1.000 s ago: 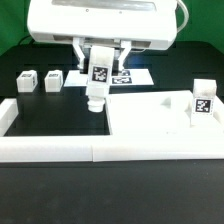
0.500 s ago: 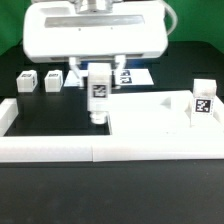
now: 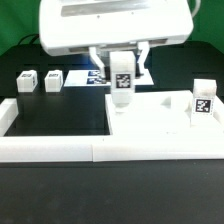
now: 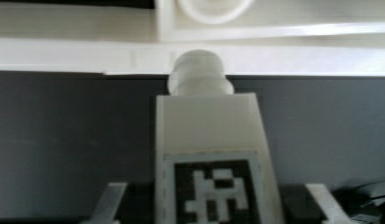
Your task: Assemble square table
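Observation:
In the exterior view my gripper point(image 3: 121, 63) is shut on a white leg post point(image 3: 121, 82) with a black-white tag. The post hangs upright over the back-left corner region of the white square tabletop point(image 3: 160, 122). Its screw tip points down, just above the tabletop's edge. In the wrist view the leg post point(image 4: 210, 140) fills the middle between my fingers point(image 4: 111, 204). Beyond its rounded tip lie the tabletop's edge point(image 4: 100, 55) and a round corner hole point(image 4: 210, 8). Another leg post point(image 3: 203, 101) stands upright on the tabletop's right side. Two more leg posts point(image 3: 26, 80) point(image 3: 52, 79) lie at the back left.
A long low white border wall point(image 3: 60, 151) runs along the front and up the exterior view's left side point(image 3: 8, 116), framing the black table surface point(image 3: 55, 115). The marker board point(image 3: 143, 74) lies behind the gripper, partly hidden by it.
The gripper has carried the leg post toward the exterior view's right, from over the black surface to the tabletop's left edge. The grip is unchanged.

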You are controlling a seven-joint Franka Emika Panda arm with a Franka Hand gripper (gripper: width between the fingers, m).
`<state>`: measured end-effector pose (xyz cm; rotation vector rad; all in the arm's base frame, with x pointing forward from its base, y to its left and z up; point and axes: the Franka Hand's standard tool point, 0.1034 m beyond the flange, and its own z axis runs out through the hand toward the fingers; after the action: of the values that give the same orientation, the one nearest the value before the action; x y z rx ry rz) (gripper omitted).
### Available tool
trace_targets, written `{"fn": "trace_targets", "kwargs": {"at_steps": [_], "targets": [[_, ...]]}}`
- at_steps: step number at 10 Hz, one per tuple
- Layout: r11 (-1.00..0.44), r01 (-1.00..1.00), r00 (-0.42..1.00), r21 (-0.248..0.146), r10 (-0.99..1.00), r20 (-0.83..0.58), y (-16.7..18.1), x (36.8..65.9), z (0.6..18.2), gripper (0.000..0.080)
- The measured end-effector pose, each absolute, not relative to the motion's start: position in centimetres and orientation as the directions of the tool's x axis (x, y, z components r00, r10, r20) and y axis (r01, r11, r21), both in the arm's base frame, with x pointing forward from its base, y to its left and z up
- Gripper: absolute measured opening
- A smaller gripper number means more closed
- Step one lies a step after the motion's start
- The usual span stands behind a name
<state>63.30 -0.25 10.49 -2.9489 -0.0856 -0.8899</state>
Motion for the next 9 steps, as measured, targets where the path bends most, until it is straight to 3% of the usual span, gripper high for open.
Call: {"fn": "trace_targets", "kwargs": {"at_steps": [4,9], "targets": [[-0.997,0.073,0.834,-0.04,0.039,0.55,0.4,62.2,8.7,0.0288],[-0.997,0.07,0.832,-0.028,0.043,0.553,0.1,60.6,8.1,0.0288]]}}
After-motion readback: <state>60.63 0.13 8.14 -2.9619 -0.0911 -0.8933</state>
